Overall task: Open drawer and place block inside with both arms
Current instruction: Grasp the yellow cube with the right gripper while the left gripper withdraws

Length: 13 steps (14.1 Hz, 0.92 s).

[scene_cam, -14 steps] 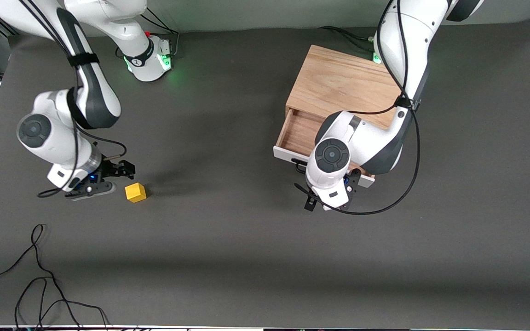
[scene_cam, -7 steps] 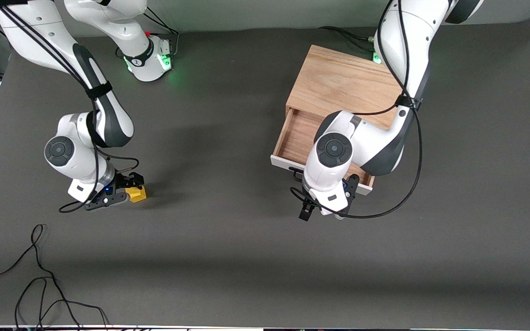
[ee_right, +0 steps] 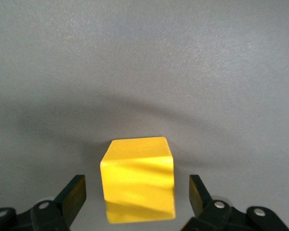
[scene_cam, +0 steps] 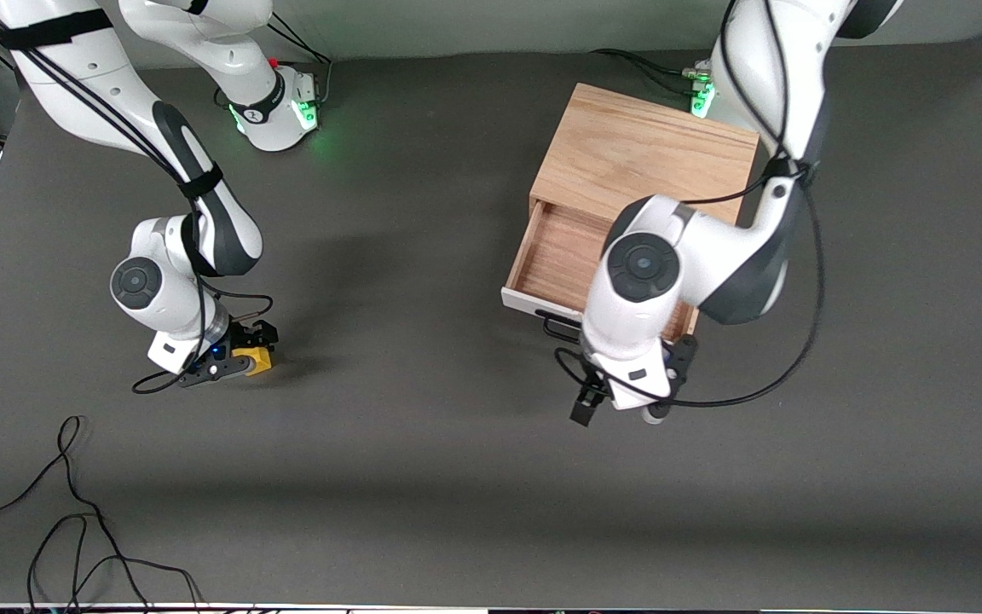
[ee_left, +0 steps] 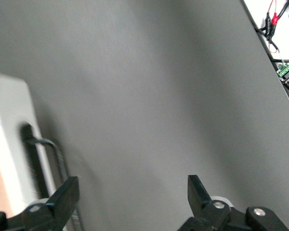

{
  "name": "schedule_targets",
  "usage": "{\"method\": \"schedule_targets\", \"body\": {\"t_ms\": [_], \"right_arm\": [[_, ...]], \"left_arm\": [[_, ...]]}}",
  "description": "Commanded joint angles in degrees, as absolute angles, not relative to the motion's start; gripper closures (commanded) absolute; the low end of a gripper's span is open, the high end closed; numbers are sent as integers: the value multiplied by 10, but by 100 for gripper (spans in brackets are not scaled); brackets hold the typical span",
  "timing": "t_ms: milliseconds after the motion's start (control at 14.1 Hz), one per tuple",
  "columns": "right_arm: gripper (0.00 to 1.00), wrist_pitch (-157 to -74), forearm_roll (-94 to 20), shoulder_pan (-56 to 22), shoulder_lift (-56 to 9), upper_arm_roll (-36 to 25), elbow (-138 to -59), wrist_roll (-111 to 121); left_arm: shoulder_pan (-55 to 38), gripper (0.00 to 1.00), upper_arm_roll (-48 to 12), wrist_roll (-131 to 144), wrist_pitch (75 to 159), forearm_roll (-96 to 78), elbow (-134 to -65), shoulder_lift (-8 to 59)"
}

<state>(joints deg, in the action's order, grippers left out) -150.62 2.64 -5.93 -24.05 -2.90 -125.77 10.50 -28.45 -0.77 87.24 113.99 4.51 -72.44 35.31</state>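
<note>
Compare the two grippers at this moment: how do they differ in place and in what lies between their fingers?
The right gripper is low at the table with the yellow block between its open fingers, not yet touching it. The left gripper has nothing between its fingers; it hangs over bare table in front of the open drawer, off the black handle. Both are black, two-fingered and open.

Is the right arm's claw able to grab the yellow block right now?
Probably yes. The right gripper is open with a finger on each side of the block, which sits on the table with nothing between them.
</note>
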Motion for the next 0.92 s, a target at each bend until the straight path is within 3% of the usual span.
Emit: {"method": "schedule_targets", "body": {"t_ms": [0, 71, 213, 426, 639, 781, 852], "right_arm": [[95, -1516, 25, -59, -240, -30, -1262, 111], [100, -1507, 24, -59, -239, -29, -1259, 99], [100, -1455, 24, -63, -227, -26, -1235, 42], [100, -1308, 21, -69, -199, 14, -1147, -53], [100, -1101, -39, -69, -203, 108, -946, -191], [100, -1026, -97, -88, -233, 158, -799, -291], [100, -1020, -103, -108, -237, 170, -768, -349]], "left_arm": [[-251, 0, -10, 738, 1051, 49, -734, 283], [-242, 0, -10, 691, 1025, 46, -735, 265], [-212, 0, -9, 606, 977, 32, -747, 226], [-164, 0, -8, 460, 921, 14, -774, 170], [-128, 0, -7, 353, 892, 14, -811, 121], [-90, 0, -7, 251, 886, 11, -843, 89], [-75, 0, -7, 218, 885, 4, -853, 77]]}}
